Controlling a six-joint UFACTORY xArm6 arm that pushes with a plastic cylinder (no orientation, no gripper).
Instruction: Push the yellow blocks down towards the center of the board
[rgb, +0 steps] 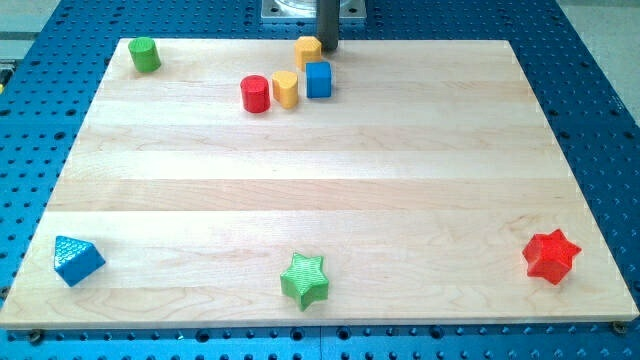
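Note:
Two yellow blocks sit near the view's top centre of the wooden board (320, 180). One yellow block (308, 50) lies at the top edge; a yellow heart-like block (286, 88) lies just below and left of it. My tip (327, 47) stands at the board's top edge, right beside the upper yellow block on its right side, touching or nearly touching it. A blue cube (318, 79) sits directly below my tip, next to the yellow heart-like block.
A red cylinder (255, 94) sits left of the yellow heart-like block. A green cylinder (144, 54) is at the top left. A blue triangular block (77, 260) is at bottom left, a green star (304, 280) at bottom centre, a red star (551, 256) at bottom right.

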